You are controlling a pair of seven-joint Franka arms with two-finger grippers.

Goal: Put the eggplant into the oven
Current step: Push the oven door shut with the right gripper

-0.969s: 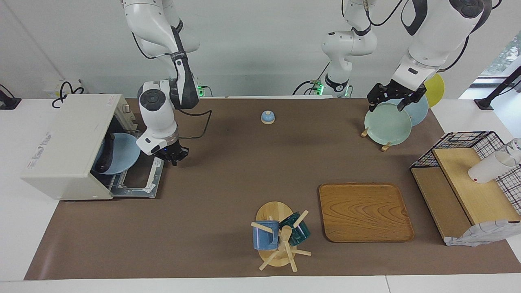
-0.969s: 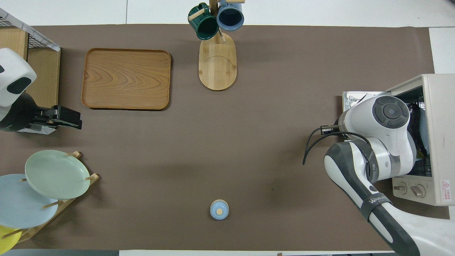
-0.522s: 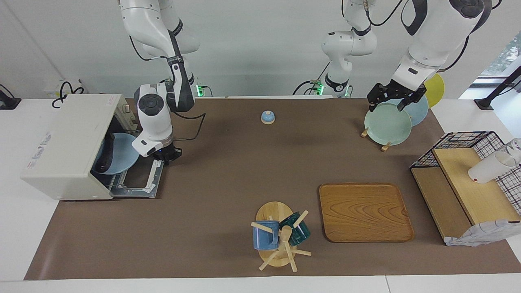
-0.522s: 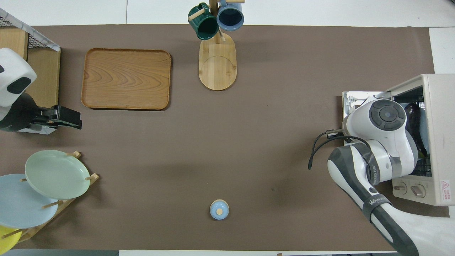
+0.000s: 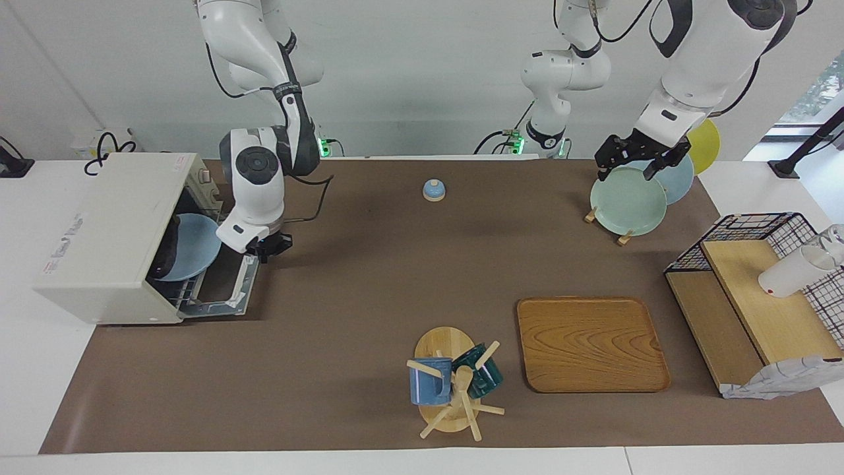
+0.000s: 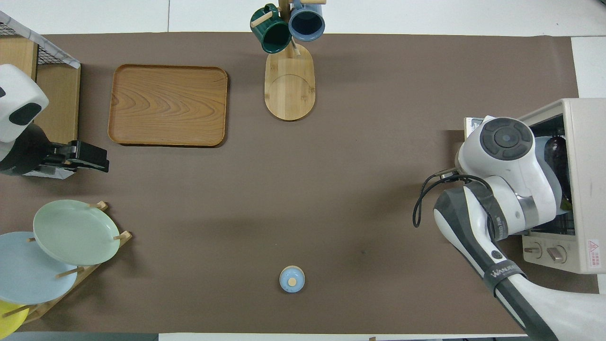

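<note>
- Eggplant lies on a pale blue plate inside the oven, on the wire rack, at the right arm's end of the worktop.
- Over the last second the oven's drop-down door has tilted up from flat to partly raised, so loading looks done and closing has begun.
- Right end effector sits at the door's outer edge, apparently pushing it; the eggplant is apart from it, deeper in the cavity. Whether its fingers are spread or closed, I cannot tell.
- Left end effector waits above the gap between the plate rack and the wooden shelf, fingers spread, holding nothing.
</note>
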